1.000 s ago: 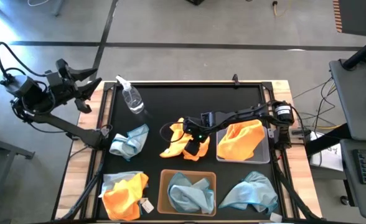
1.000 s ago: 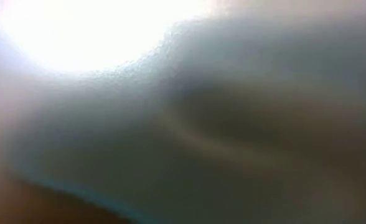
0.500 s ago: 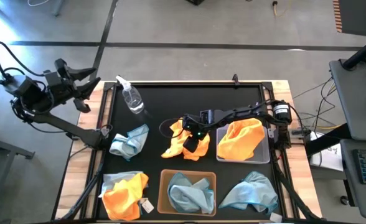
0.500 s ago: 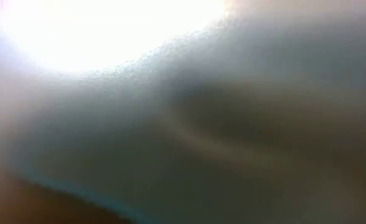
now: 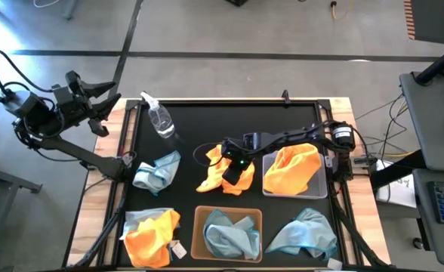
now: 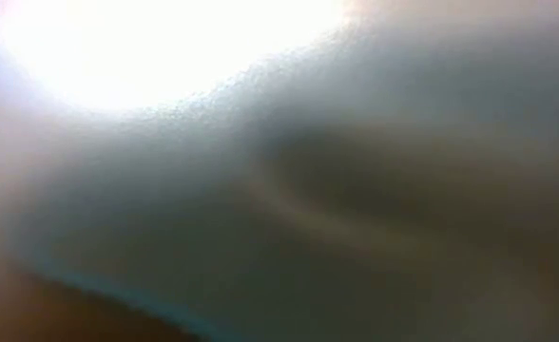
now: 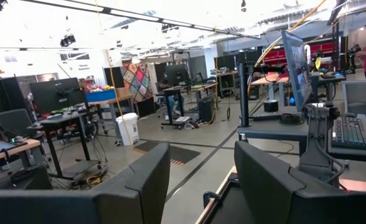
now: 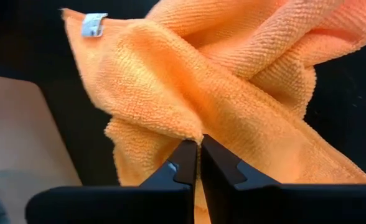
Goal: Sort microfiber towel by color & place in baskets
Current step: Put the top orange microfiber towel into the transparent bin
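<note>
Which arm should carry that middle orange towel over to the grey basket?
Right. Its claw is shut on the orange towel, beside the grey basket. The left claw hangs open off the table's far-left corner.

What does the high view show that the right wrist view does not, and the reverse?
Only the high view: the whole layout, with the grey basket holding an orange cloth, the tan basket holding blue ones, the spray bottle, and the left gripper open off the table. Only the right wrist view: the fingertips pinched on a fold, and a white tag. Both: the right gripper on the middle orange towel.
</note>
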